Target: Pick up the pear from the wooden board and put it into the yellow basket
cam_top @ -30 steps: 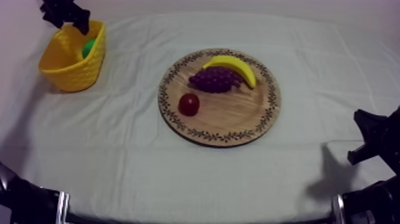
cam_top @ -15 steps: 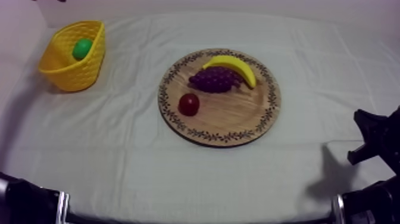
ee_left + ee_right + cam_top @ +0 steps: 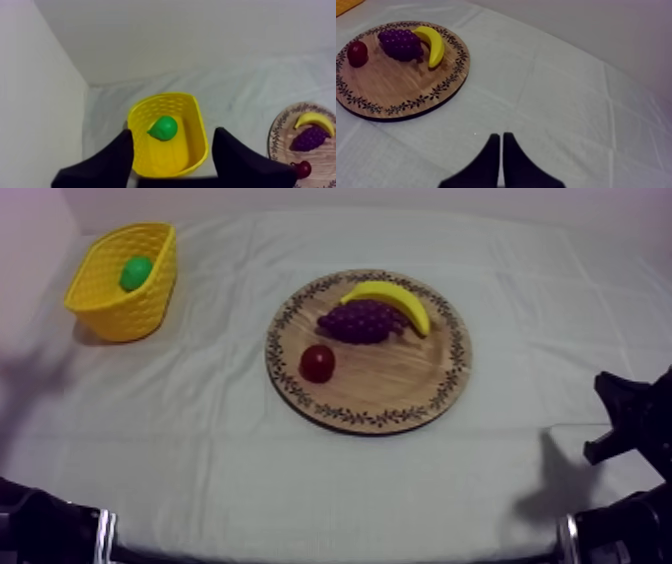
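Pear lies inside the yellow basket, upper left of the top view. Left gripper: fingers released, apart above the basket, grasping nothing. Right gripper: fingers clenched together, empty, over the counter beside the wooden board.

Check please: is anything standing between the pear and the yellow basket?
Nothing visible does. The pear lies inside the yellow basket, and the open left gripper hangs apart from it, holding nothing.

Legible lettering, labels, brands, numbers, signs: none. Rim of round wooden board: leaf ornament only.
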Robot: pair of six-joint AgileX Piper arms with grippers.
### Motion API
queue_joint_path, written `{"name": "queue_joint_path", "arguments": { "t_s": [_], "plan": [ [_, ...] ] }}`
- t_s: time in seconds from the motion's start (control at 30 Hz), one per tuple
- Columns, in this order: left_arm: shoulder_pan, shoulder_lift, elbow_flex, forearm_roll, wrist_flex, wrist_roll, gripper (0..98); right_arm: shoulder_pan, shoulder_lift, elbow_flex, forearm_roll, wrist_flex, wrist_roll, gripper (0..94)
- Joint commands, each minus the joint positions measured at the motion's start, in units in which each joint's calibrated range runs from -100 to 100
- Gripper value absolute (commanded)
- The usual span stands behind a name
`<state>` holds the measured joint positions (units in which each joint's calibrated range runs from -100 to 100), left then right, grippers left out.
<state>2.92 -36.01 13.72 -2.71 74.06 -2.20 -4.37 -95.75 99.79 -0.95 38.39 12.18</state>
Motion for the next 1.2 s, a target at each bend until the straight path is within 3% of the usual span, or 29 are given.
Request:
{"name": "queue_joint_path", "arguments": {
  "t_s": [0.0,0.23,0.4,0.53,0.83,1.17],
  "plan": [
    [-0.41,-7.21,2.29,0.36,-0.28,-0.22,53.5,-0.06,-0.01,-0.01,0.00,0.00,0.02,0.3],
    [-1.05,-18.64,12.68,0.75,-5.71,-0.51,38.6,-0.07,-0.01,-0.01,0.00,0.00,0.01,0.3],
    [-2.05,-28.88,25.82,1.19,-14.31,-0.39,17.9,-0.07,-0.01,-0.01,0.00,0.00,0.00,0.3],
    [-3.02,-36.51,38.96,2.82,-23.09,-1.00,4.6,-0.07,-0.01,-0.01,0.00,0.00,0.00,0.3],
    [-3.79,-50.14,62.65,3.70,-34.98,-1.38,0.2,-0.07,-0.01,-0.01,0.00,0.00,0.00,0.3],
    [-3.99,-60.57,77.20,3.63,-36.97,-1.14,0.0,-0.07,-0.01,-0.01,0.00,0.00,0.00,0.3]
  ]
}}
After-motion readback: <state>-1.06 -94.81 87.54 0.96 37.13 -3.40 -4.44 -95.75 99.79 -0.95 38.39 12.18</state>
